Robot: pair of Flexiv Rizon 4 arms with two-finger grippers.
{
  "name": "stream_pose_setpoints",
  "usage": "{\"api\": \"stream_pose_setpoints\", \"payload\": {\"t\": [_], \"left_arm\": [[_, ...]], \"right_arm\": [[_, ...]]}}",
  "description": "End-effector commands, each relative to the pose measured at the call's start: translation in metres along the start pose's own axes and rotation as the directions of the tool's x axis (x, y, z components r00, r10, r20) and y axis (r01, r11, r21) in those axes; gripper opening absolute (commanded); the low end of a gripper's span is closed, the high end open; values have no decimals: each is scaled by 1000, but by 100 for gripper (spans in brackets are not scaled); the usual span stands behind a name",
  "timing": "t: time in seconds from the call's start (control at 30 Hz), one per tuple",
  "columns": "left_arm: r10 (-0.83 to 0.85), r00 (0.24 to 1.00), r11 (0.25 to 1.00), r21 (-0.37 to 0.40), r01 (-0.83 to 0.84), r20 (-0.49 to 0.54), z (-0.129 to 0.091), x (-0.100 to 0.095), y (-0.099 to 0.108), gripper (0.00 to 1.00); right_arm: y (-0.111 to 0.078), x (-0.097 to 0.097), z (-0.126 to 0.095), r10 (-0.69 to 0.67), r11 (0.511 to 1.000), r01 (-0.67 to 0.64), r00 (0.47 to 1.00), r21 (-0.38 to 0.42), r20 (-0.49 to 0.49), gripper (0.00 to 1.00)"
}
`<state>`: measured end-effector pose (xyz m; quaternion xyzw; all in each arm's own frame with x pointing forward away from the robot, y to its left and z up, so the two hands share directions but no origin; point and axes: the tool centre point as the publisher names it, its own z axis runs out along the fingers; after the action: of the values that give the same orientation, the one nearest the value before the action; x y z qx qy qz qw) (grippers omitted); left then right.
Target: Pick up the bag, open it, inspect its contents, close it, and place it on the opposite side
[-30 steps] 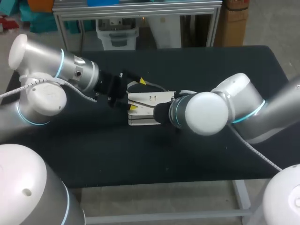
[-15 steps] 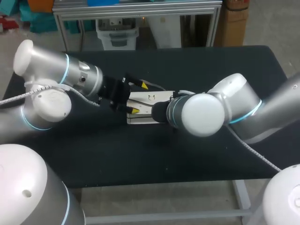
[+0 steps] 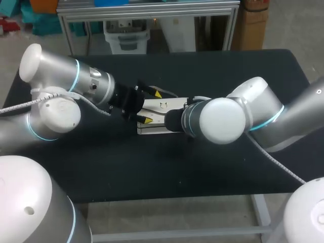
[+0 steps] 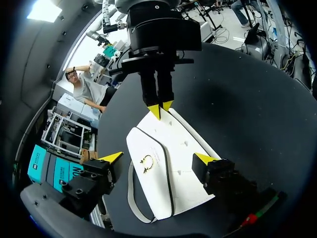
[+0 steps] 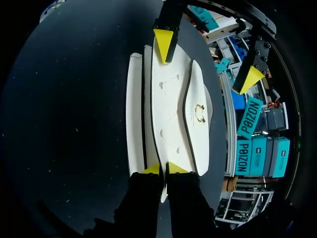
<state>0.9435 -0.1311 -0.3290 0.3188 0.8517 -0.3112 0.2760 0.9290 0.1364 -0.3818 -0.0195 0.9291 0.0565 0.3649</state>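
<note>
A flat white bag (image 3: 157, 112) with black trim and a small gold ring clasp (image 4: 147, 163) lies on the black table (image 3: 152, 172). My left gripper (image 3: 152, 107) stands open astride the bag's left end, one yellow tip on each side of it. In the left wrist view the bag (image 4: 166, 173) lies between the spread fingers of that gripper (image 4: 157, 158), and neither finger presses it. My right gripper (image 5: 163, 169) is shut on the bag's (image 5: 171, 99) opposite edge, its tips pinched together (image 4: 160, 108). The head view hides it behind my right arm.
The bag's grey strap (image 4: 132, 198) loops out onto the table beside the left gripper. My right arm's bulky wrist (image 3: 220, 121) hangs over the table's middle. Bare black table surface lies in front of the bag and to the far right (image 3: 283, 76).
My left gripper has moved right, further over the bag's end, and its fingers have drawn in slightly. The right gripper has kept its pinch, almost still.
</note>
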Motion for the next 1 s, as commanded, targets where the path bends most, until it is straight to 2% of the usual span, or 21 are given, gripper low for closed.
{"api": "stream_pose_setpoints", "payload": {"t": [0.03,0.23,0.43,0.73,0.93,1.0], "left_arm": [[-2,1000,1000,-2,2,11,2,1,1,91],[-7,1000,1000,-12,7,10,3,1,2,88],[-3,1000,999,-44,4,23,6,2,3,78],[37,999,996,-85,-34,27,16,3,6,80],[47,998,993,-112,-42,42,24,1,11,59],[54,998,991,-124,-48,42,27,1,13,55]], "right_arm": [[-3,6,4,-5,1000,6,999,-29,34,0],[-2,9,5,-19,999,21,999,-27,48,0],[-2,11,5,-22,999,24,998,-32,57,0],[-2,11,5,-22,999,24,998,-32,57,0],[-2,11,5,-22,999,24,998,-32,57,0],[-2,11,5,-22,999,24,998,-32,57,0]]}}
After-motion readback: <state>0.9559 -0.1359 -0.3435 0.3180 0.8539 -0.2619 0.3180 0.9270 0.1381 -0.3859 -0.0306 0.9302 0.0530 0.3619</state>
